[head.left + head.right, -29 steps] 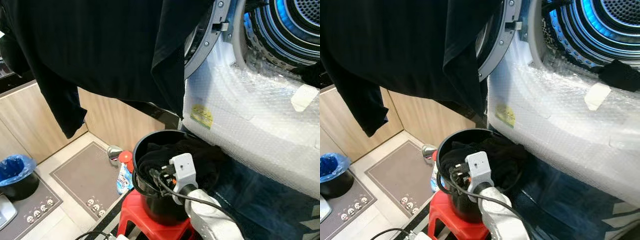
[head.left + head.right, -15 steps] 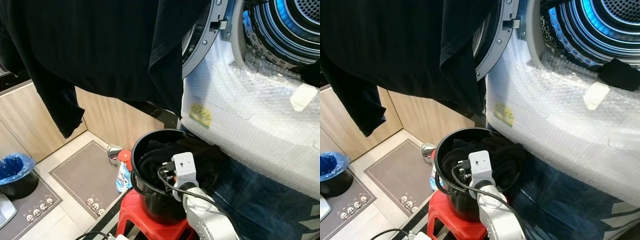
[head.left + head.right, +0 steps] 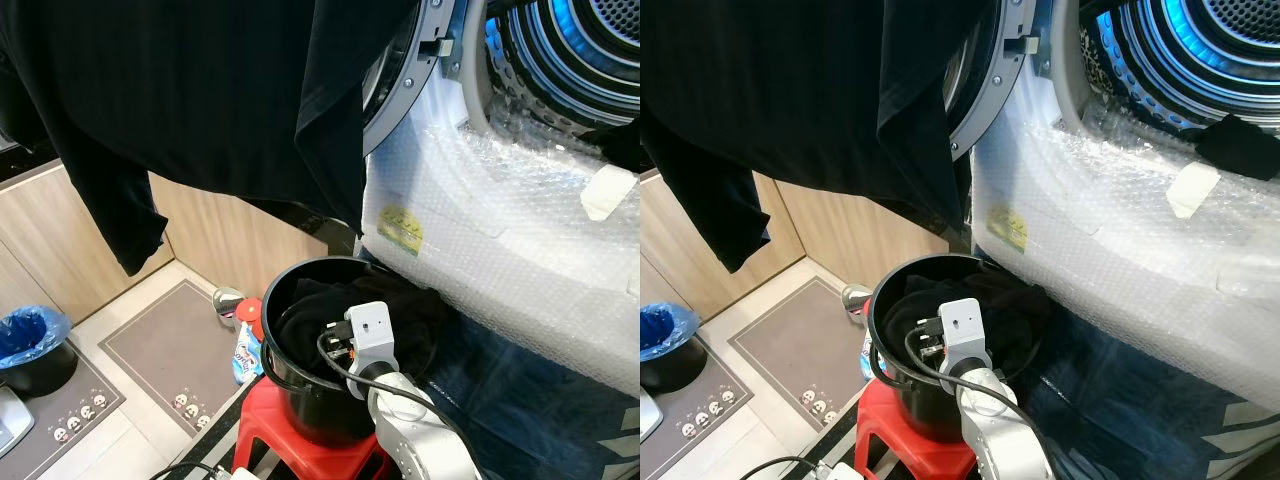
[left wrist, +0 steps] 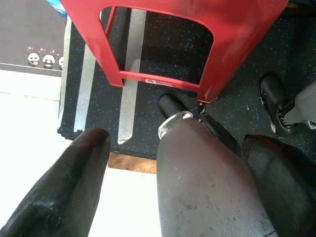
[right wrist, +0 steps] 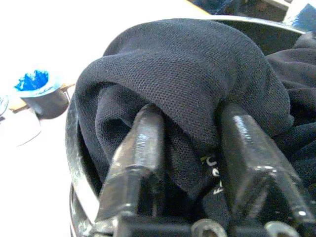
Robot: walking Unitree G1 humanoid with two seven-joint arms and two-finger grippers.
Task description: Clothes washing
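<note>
1. Pale floor tiles (image 3: 140, 425) and light wood cabinet fronts (image 3: 60, 250) make up the left of the scene, with a grey mat printed with small pandas (image 3: 175, 350) lying on the floor.
2. At the far left sits a dark bin lined with a blue bag (image 3: 30, 340).
3. Near the bottom left, the left gripper (image 4: 173, 182) hangs low over a dark speckled floor mat (image 4: 237, 108), its 2 black fingers (image 4: 64, 187) spread apart with nothing between them, just in front of a leg of the red plastic stool (image 4: 163, 39).
4. Across the upper left, a large black garment (image 3: 200, 100) hangs down, covering part of the round grey door of the machine (image 3: 405, 80).
5. In the near centre, a black round bucket (image 3: 300, 400) stands on the red stool and holds a heap of dark knitted clothes (image 3: 310, 310).
6. The right gripper (image 5: 190, 163) is down inside the bucket, its 2 fingers (image 5: 138, 148) pinching a fold of the dark clothes.
7. To the right, a white washing machine wrapped in bubble film (image 3: 520, 240) stands with its blue-lit steel drum (image 3: 580, 50) open, and a yellow label (image 3: 402, 230) is stuck on its front.
</note>
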